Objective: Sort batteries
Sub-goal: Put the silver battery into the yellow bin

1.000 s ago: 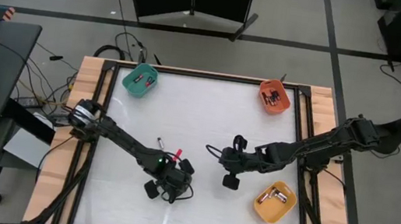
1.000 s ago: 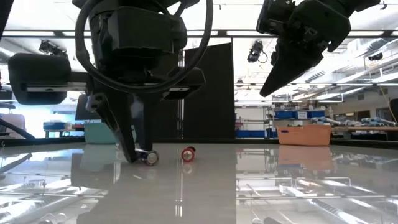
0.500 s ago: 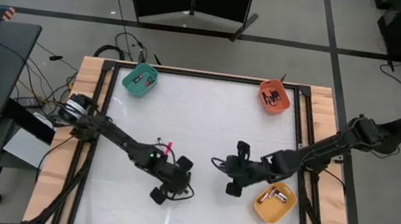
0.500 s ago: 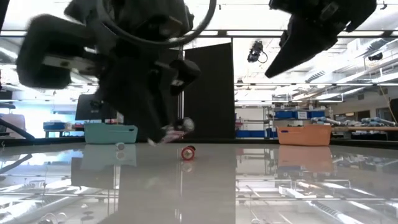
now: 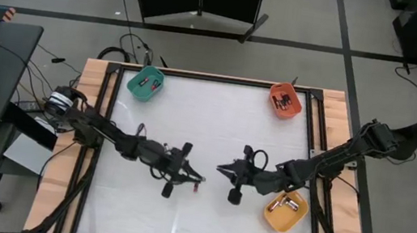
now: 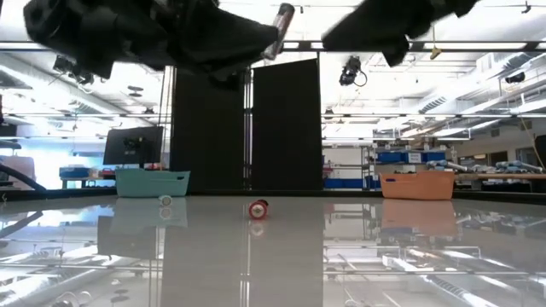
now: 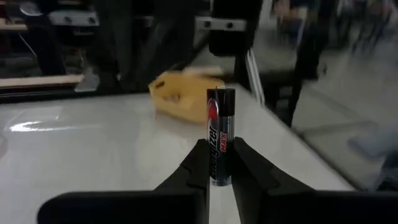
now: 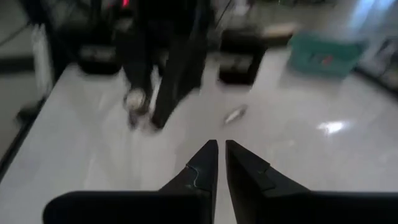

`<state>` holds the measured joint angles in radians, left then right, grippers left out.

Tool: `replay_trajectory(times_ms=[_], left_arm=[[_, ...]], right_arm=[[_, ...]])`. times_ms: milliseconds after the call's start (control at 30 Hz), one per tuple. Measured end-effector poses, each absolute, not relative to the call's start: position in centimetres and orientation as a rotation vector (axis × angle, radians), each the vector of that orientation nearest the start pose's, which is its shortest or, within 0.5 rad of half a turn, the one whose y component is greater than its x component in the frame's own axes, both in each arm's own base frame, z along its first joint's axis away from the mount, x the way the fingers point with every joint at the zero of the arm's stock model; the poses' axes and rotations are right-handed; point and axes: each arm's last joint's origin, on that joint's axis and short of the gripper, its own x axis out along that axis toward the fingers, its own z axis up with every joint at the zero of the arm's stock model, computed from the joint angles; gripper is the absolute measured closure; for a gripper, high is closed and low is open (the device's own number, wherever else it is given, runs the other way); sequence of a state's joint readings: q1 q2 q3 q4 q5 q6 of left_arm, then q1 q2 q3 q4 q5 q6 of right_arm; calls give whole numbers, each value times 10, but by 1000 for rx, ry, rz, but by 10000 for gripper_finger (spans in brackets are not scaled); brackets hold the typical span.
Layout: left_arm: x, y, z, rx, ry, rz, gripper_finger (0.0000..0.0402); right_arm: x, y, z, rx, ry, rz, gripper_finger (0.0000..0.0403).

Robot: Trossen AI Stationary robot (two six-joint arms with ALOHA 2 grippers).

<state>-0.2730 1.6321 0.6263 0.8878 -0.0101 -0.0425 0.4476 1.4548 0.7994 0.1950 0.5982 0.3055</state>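
My left gripper point(image 5: 193, 178) hangs above the table's middle, nearly level, shut on a black-and-red battery point(image 7: 221, 127), which also shows high up in the low view point(image 6: 281, 15). My right gripper point(image 5: 222, 168) faces it from the right, shut, with nothing between its fingers point(image 8: 221, 155). A red battery point(image 6: 258, 208) and a small silvery one point(image 6: 165, 201) lie on their sides on the table. Batteries also lie in the teal bin point(image 5: 146, 83), the orange bin point(image 5: 285, 100) and the yellow bin point(image 5: 285, 210). My left gripper pinches the battery's lower end point(image 7: 219, 175) between its two fingertips point(image 7: 200, 163). The rest of the battery stands up past the fingertips. The fingers come nearly level from the table's left. The battery is lifted clear of the table.
The teal bin stands at the far left corner, the orange bin at the far right corner, and the yellow bin near the right edge beside my right arm. Wooden rails point(image 5: 90, 116) frame the white table top. Bare table lies along the near edge.
My left gripper has risen from the table with the battery, which lay on the table before, tipped from pointing down to nearly level, and gone toward the table's right. My right gripper has tipped up from pointing down toward level and now points at the left one.
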Motion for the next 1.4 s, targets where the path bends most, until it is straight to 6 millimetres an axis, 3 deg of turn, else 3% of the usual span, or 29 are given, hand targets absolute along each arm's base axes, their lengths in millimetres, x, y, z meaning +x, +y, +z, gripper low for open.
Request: replay_trajectory(times_ms=[267,467,633,1133,1400], left_arm=[[283,-64,184,-185,-111,-171,357],[289,-58,191,-190,-142,-147,357],[297,-54,201,-192,-177,-124,357],[315,-56,218,-133,-164,-114,357],[316,-56,219,-130,-163,-113,357]], right_arm=[[289,113,248,68,136,-213,302],[295,107,256,115,68,-110,247],[298,100,258,130,54,-102,225],[300,95,259,136,41,-100,232],[301,92,259,134,40,-97,284]])
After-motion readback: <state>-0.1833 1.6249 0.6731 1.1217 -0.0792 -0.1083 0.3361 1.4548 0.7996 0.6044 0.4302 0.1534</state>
